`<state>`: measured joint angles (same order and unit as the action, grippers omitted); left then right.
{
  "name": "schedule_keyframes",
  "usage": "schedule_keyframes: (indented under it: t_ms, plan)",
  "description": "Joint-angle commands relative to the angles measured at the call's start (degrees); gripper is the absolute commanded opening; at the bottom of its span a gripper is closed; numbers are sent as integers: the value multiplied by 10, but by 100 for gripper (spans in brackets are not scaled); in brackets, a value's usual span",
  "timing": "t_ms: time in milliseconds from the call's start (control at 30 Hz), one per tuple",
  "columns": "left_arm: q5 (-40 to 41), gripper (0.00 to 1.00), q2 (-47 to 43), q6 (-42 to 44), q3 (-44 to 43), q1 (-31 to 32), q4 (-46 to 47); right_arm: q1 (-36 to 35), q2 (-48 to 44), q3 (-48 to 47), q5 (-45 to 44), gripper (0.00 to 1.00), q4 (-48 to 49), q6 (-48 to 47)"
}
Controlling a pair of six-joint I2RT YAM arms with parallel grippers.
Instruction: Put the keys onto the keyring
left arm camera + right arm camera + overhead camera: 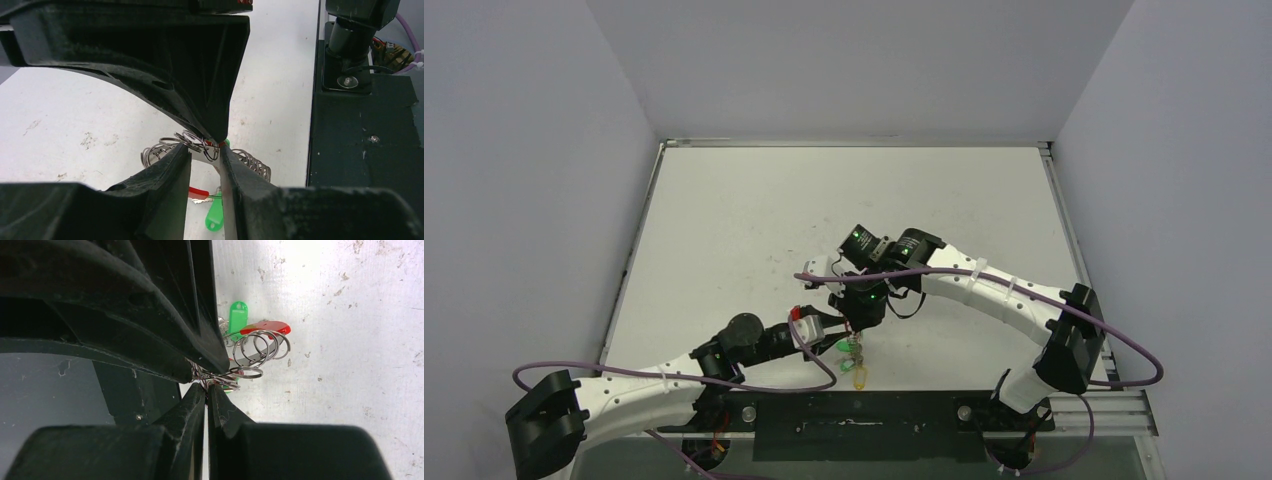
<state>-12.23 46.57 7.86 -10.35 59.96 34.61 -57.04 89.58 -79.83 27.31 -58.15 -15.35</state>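
Keyring (261,347) coil pinched in closed right fingers (190,405), left fingers (165,175) slightly apart around it, green key (238,315) beside

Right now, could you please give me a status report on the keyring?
Right gripper shut on keyring coil. Left gripper slightly parted alongside, grip unclear. Green key beside keyring. Grippers crowd each other.

Soft, even overhead light, faint shadows. The white tabletop (754,220) glares in the right wrist view; the left gripper (205,152) and right gripper (206,386) loom dark, blurred.
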Motion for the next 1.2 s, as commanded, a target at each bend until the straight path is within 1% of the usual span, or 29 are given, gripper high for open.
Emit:
schedule_keyframes:
  t_ms: [0, 67, 167, 367, 467, 567, 667, 900, 1033, 1167]
  plan:
    - [-1, 24, 2, -8, -23, 2, 42, -4, -2, -28, -2, 0, 19, 11]
    - [-2, 22, 5, -7, -25, 2, 37, -6, 0, -31, -3, 0, 18, 12]
    - [0, 24, -4, -2, -38, 2, -2, -7, 1, -33, -8, 0, 17, 13]
    - [15, 25, -78, 12, -46, 2, -98, -6, -1, -32, -16, 0, 16, 14]
    - [10, 25, -109, 13, -43, 2, -116, -7, -1, -33, -16, 0, 17, 15]
    - [-3, 25, -120, 15, -36, 2, -101, -7, -1, -35, -14, 0, 18, 15]
    - [-12, 25, -112, 19, -24, 2, -59, -8, -3, -35, -12, 0, 18, 16]
    - [-25, 26, -37, 21, -30, 2, 0, -10, -8, -32, -10, 0, 18, 17]
    - [-30, 24, -5, 19, -37, 2, -1, -11, -9, -33, -14, 0, 17, 18]
    - [-23, 23, -10, 17, -37, 2, -25, -13, -9, -36, -19, 0, 12, 19]
